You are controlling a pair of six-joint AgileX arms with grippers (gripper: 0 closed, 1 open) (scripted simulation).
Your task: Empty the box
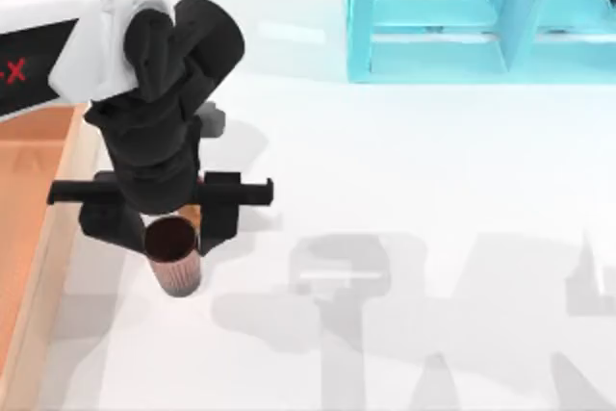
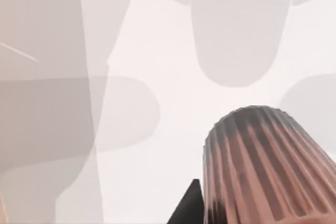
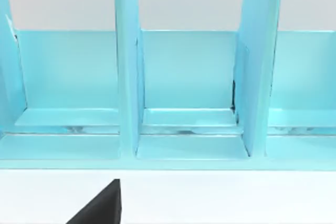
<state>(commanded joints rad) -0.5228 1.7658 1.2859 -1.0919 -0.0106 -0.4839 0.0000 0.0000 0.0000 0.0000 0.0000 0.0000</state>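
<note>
The left claw (image 1: 173, 228) hung over the white table (image 1: 433, 238), just to the right of the box (image 1: 38, 238). Its two black fingers (image 1: 217, 223) sat on either side of one brown ribbed cup (image 1: 173, 257), pressed against it, so the claw was clamped on the cup. The cup stood upright, outside the box, with its open dark mouth facing up. In the left wrist view the cup's ribbed side (image 2: 268, 166) showed close up, with one black finger (image 2: 189, 205) touching it.

There was one box, at the table's left edge, with a tan rim and an orange floor. There was one blue shelf (image 1: 481, 16) at the far side, with three open spaces (image 3: 186, 77) showing in the right wrist view. A bit of black finger (image 3: 102, 205) from the right claw showed there too, and I cannot tell if that claw was apart or together.
</note>
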